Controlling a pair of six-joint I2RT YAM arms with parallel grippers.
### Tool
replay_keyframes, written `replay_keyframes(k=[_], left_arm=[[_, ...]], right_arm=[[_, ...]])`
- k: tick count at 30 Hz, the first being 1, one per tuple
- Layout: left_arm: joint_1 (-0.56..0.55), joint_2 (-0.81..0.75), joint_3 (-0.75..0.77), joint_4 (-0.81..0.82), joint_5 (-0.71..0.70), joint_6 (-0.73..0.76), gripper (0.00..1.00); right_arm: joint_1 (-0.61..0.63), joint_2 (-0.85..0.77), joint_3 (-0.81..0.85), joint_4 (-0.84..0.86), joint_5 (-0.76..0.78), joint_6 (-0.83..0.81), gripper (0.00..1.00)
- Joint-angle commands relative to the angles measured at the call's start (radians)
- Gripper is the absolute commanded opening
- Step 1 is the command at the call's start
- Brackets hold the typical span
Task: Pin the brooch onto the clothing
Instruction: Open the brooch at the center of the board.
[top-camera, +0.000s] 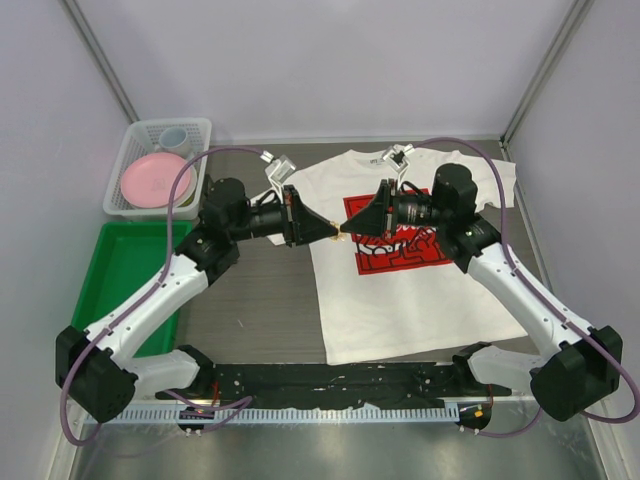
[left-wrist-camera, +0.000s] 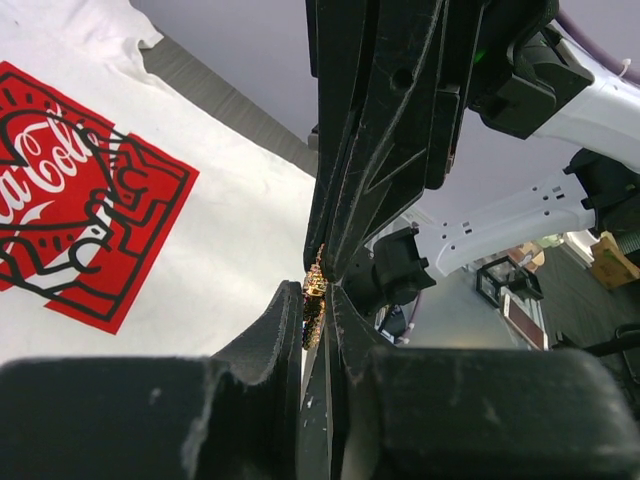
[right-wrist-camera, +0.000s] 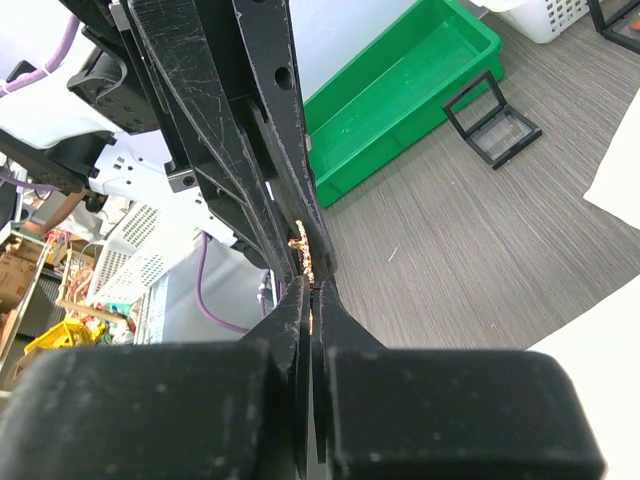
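Pre-pinning step: at frame centre, left pincer (top-camera: 329, 230) and right pincer (top-camera: 353, 228) both apparently pinch the small gold brooch (left-wrist-camera: 314, 297) above the white red-printed T-shirt (top-camera: 400, 305) on the grey tabletop (top-camera: 255, 295); next, lower it to the fabric.

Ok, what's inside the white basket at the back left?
A pink plate fills most of the basket, with a pale cup behind it. Whatever lies under the plate is covered, and a cable crosses the basket's right side.
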Motion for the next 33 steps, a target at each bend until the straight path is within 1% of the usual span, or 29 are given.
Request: replay_keyframes(k=[1,6,9,10,13,21,24,25,27,28,30,31,33], left_arm=[[0.003,0.025,-0.002,0.079,-0.038,-0.027,0.09],[0.003,0.037,0.001,0.087,-0.073,-0.069,0.11],[0.003,0.045,0.001,0.088,-0.101,-0.098,0.14],[0.003,0.051,0.004,0.088,-0.104,-0.106,0.16],[0.003,0.062,0.012,0.094,-0.119,-0.138,0.19],[0.003,0.092,0.038,0.14,-0.125,-0.21,0.21],[0.003,0.088,0.04,0.162,-0.121,-0.222,0.27],[0.005,0.086,0.043,0.172,-0.111,-0.225,0.33],[0.009,0.079,0.044,0.186,-0.092,-0.228,0.42],[0.02,0.072,0.049,0.203,-0.076,-0.227,0.49],[0.035,0.063,0.056,0.218,-0.032,-0.213,0.54],[0.058,0.051,0.067,0.226,-0.016,-0.202,0.62],[0.084,0.037,0.081,0.223,0.033,-0.148,0.66]], right_arm=[[0.008,-0.025,-0.01,0.1,-0.015,0.075,0.01],[0.009,-0.027,-0.03,0.13,0.01,0.118,0.01],[0.011,-0.033,-0.039,0.15,0.025,0.14,0.01],[0.011,-0.033,-0.039,0.15,0.033,0.138,0.01],[0.012,-0.033,-0.042,0.152,0.046,0.14,0.01],[0.017,-0.036,-0.057,0.146,0.094,0.124,0.01],[0.014,-0.036,-0.059,0.123,0.103,0.1,0.01],[0.016,-0.038,-0.059,0.112,0.103,0.094,0.01],[0.016,-0.038,-0.05,0.088,0.112,0.069,0.01],[0.016,-0.038,-0.044,0.054,0.114,0.03,0.01],[0.011,-0.042,-0.022,0.014,0.12,-0.032,0.01],[0.009,-0.042,-0.01,-0.036,0.137,-0.123,0.01],[0.011,-0.048,0.041,-0.144,0.169,-0.242,0.01]])
